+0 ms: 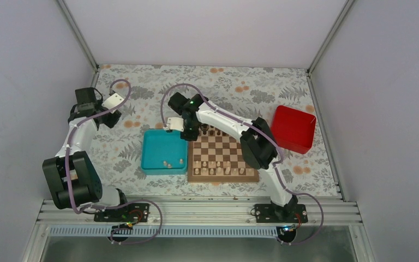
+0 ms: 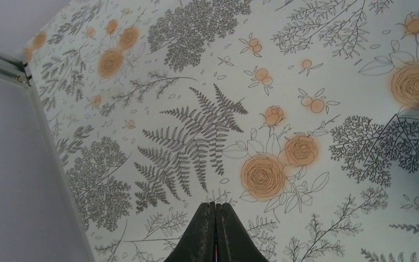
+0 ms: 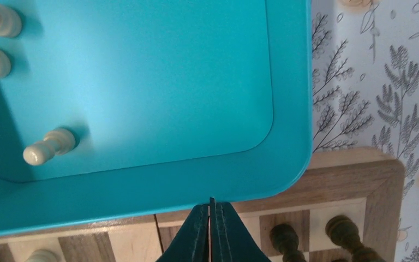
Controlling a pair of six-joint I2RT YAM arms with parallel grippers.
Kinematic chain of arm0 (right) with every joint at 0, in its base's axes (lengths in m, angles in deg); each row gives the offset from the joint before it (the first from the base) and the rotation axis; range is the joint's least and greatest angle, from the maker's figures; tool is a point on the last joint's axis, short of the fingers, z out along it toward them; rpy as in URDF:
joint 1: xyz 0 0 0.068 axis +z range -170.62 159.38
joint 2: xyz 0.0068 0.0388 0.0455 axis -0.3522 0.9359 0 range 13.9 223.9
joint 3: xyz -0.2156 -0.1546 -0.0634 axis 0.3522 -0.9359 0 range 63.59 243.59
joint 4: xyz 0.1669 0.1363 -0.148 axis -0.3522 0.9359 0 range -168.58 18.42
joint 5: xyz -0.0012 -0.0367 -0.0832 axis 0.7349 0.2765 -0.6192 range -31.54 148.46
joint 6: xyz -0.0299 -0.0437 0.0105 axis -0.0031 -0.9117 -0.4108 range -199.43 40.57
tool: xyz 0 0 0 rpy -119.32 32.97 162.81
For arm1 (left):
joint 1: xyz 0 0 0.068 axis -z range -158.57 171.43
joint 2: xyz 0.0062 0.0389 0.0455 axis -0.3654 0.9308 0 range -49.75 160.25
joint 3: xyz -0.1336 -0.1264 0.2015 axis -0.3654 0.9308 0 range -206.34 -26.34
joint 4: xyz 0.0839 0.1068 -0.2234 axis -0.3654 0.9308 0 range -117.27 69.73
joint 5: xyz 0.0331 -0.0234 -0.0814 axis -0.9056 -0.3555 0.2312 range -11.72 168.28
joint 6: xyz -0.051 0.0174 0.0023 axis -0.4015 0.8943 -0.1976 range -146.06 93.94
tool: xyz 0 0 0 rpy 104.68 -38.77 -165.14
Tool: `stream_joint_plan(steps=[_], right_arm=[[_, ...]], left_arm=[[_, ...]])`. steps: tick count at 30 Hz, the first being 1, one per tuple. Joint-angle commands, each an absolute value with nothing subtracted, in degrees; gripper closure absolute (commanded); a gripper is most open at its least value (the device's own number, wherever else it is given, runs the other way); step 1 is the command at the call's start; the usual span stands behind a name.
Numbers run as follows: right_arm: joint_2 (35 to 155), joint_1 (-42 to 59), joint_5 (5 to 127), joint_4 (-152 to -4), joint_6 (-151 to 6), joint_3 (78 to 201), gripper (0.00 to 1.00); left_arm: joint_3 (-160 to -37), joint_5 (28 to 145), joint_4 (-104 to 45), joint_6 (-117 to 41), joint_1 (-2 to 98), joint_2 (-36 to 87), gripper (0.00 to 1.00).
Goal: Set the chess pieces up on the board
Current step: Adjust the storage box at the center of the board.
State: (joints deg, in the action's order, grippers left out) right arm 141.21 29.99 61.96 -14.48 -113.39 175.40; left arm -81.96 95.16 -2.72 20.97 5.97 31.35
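Note:
The board (image 1: 223,178) lies at mid-table with pale chess pieces (image 1: 213,168) lined along its near rows and dark pieces at its far edge. More pale chess pieces (image 3: 49,146) lie in the teal tray (image 3: 142,191). My right gripper (image 3: 211,204) is shut with nothing in it. It hovers over the board's far left corner (image 3: 354,174), at the tray's rim, beside two dark pieces (image 3: 283,237). Far to the left, my left gripper (image 2: 216,205) is shut and empty over the floral cloth.
The teal tray (image 1: 163,151) sits against the board's left side. A red box (image 1: 293,128) stands right of the board at the back. White walls close in the table on three sides, with a frame post (image 2: 11,68) near the left gripper.

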Motion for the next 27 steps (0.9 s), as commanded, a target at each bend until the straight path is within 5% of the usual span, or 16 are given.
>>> stream_joint_plan(steps=[1, 27], right_arm=[[145.2, 31.1, 61.4, -15.7, -112.5, 177.8, 0.96], [154.5, 36.9, 68.1, -29.4, -113.8, 191.5, 0.93]], left_arm=[[-80.7, 95.7, -3.2, 22.9, 4.3, 29.0, 0.98], [-77.1, 98.7, 8.1, 30.6, -0.9, 24.1, 0.98]])
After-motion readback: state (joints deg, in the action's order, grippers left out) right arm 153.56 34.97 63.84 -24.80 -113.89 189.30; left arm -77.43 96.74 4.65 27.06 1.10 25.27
